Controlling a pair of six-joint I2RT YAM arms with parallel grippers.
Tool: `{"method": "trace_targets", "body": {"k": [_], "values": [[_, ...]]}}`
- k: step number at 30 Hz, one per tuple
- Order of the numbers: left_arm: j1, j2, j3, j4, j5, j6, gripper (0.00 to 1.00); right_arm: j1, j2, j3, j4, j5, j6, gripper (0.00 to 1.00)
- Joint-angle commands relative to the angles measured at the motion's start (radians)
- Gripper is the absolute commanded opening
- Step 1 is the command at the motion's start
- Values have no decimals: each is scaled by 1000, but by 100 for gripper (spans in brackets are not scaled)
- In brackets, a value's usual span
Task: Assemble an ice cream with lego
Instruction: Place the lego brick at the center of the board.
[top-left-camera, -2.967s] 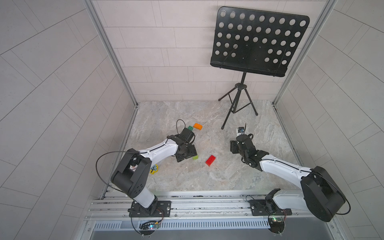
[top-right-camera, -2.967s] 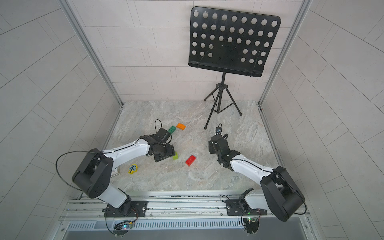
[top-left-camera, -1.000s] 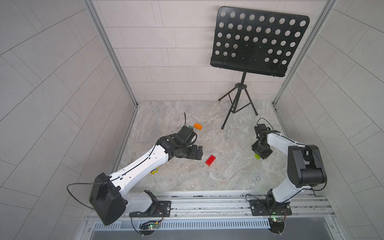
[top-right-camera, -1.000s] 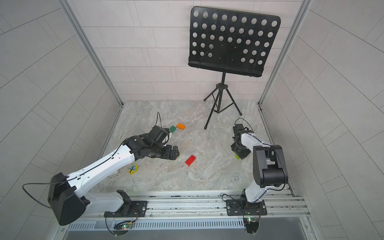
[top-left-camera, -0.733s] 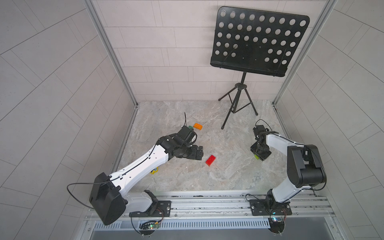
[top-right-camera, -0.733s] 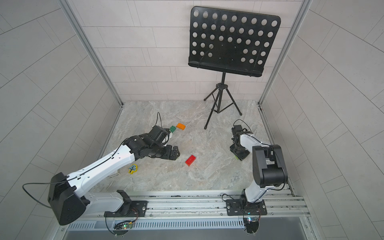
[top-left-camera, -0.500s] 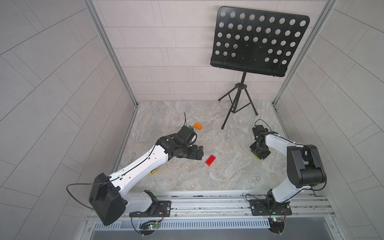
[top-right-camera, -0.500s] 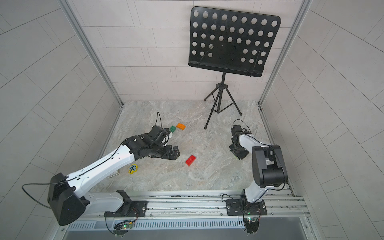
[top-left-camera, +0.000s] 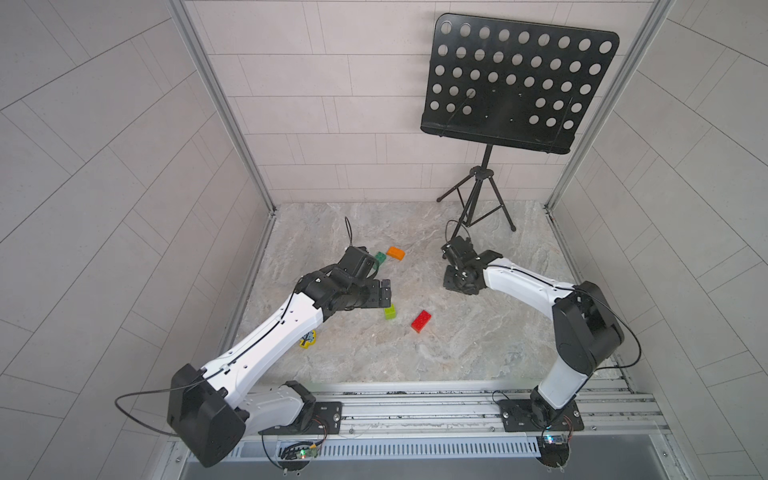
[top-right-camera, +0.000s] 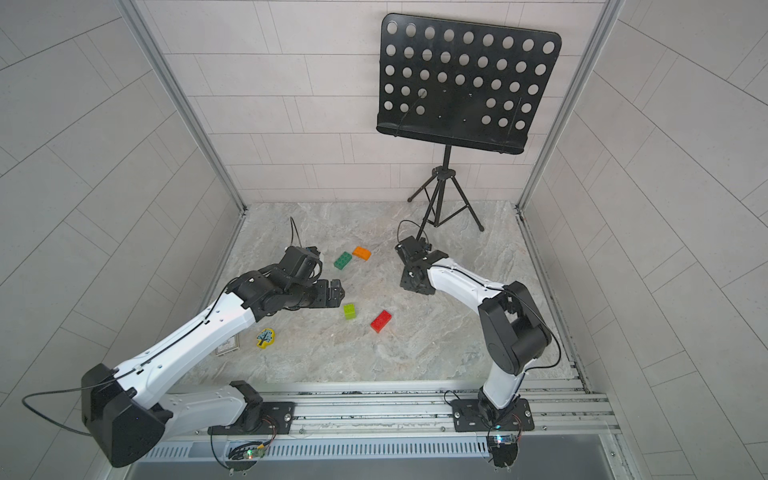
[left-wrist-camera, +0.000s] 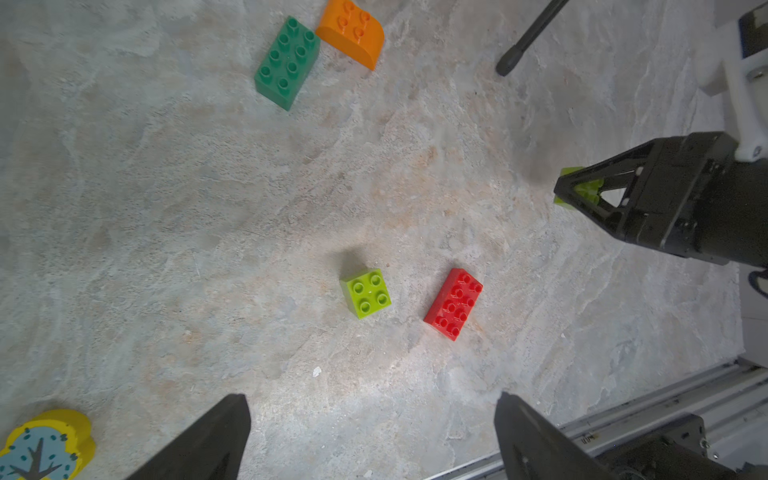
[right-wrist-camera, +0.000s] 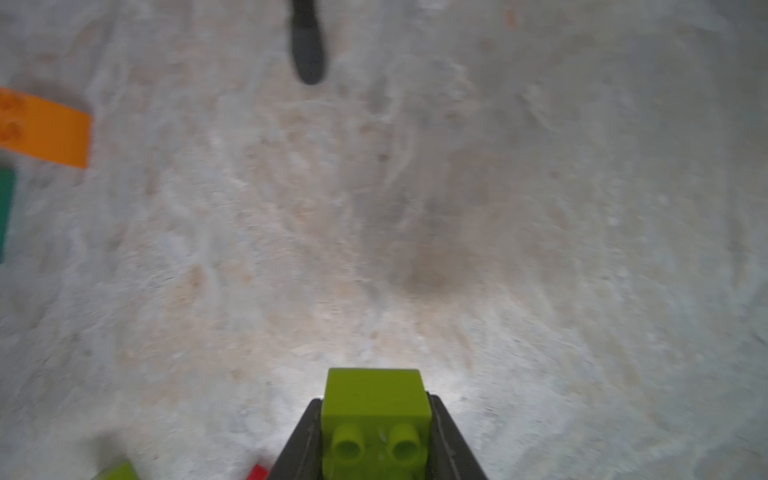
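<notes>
Right hand (right-wrist-camera: 375, 401) first: pinching a lime brick (right-wrist-camera: 374, 384) by its sides, studs facing back at the wrist cam. Looks lifted clear of the worktop (left-wrist-camera: 208, 208) (bit blurry, so not swearing to it), hanging near a foot of the music stand (top-left-camera: 515, 83). Left hand (left-wrist-camera: 372, 411) next: spread wide, gripping nothing, hovering near the second lime brick (left-wrist-camera: 365, 294).

As for the ice cream: not started, no two bricks joined anywhere. Can see the second lime brick sitting studs-up mid-worktop, with the red brick (left-wrist-camera: 453, 303) just beside it but not touching. Got the green brick (left-wrist-camera: 286, 62) and orange brick (left-wrist-camera: 351, 33) further back, right up against each other and well apart from the rest. Also spotted a yellow tree piece (left-wrist-camera: 45, 440) off by the left arm (not part of the build, best ignored).

Reckon it's step one of the stem: getting the lime brick onto the second one. Calls for carrying it across without clipping the red brick, squaring it up stud-for-stud over the second lime brick, then pushing straight down till seated. Probably worth bracing the base with the left hand, since a loose brick could skate off sideways on that smooth worktop under an off-centre push. After that, red, green and orange to go on top, in that order.
</notes>
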Motion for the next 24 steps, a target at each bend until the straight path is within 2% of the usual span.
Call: {"method": "trace_targets", "body": {"k": [1,7,11,14,16,20,24], "values": [[17,-26,-6,-32,-100,-26,100,26,86,81,-89,49,-79,0],[43,-17,-3,-38,-105,-27,100,61,265,255,-195,97,-131,3],[48,-15,-15,-21,-102,-16,100,71,327,303,-201,92,-120,15],[57,-7,-17,-13,-74,-14,100,76,361,334,-189,81,-119,21],[61,-1,-17,-15,-68,-11,100,76,368,344,-180,77,-112,31],[61,6,-22,-5,-59,-4,100,76,331,322,-125,45,-91,58],[62,5,-31,10,-50,12,100,69,243,280,-76,12,-91,65]]}}
